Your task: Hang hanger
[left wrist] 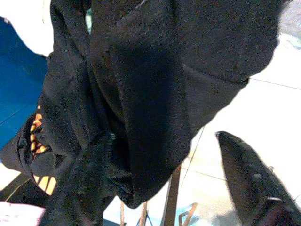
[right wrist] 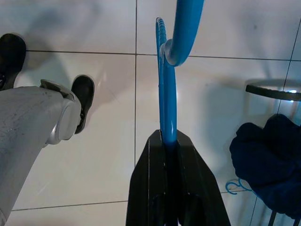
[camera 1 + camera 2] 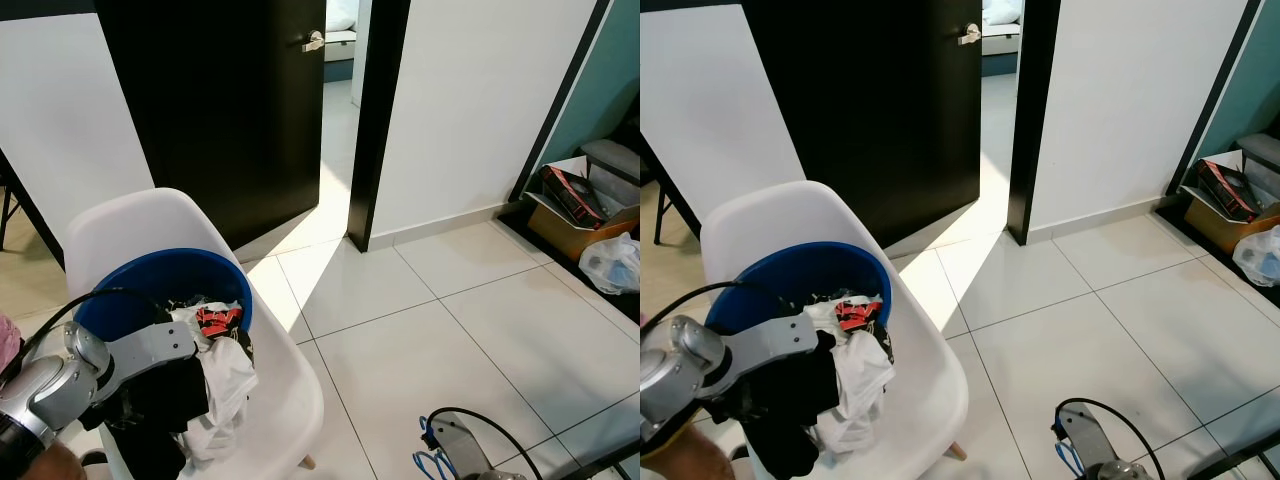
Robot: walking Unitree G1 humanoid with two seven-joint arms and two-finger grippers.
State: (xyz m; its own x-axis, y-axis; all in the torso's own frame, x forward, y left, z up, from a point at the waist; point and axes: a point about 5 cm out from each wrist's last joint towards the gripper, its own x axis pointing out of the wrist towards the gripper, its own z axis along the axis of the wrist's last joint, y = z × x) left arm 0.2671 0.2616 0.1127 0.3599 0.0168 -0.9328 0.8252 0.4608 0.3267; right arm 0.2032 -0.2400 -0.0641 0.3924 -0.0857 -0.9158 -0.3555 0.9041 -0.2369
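A white chair (image 3: 910, 400) is occupied by a blue basket (image 3: 770, 280) heaped with clothes (image 3: 845, 375). The silver left arm (image 3: 730, 360) is extended over the heap. A black door (image 3: 880, 110) is seen ajar behind.
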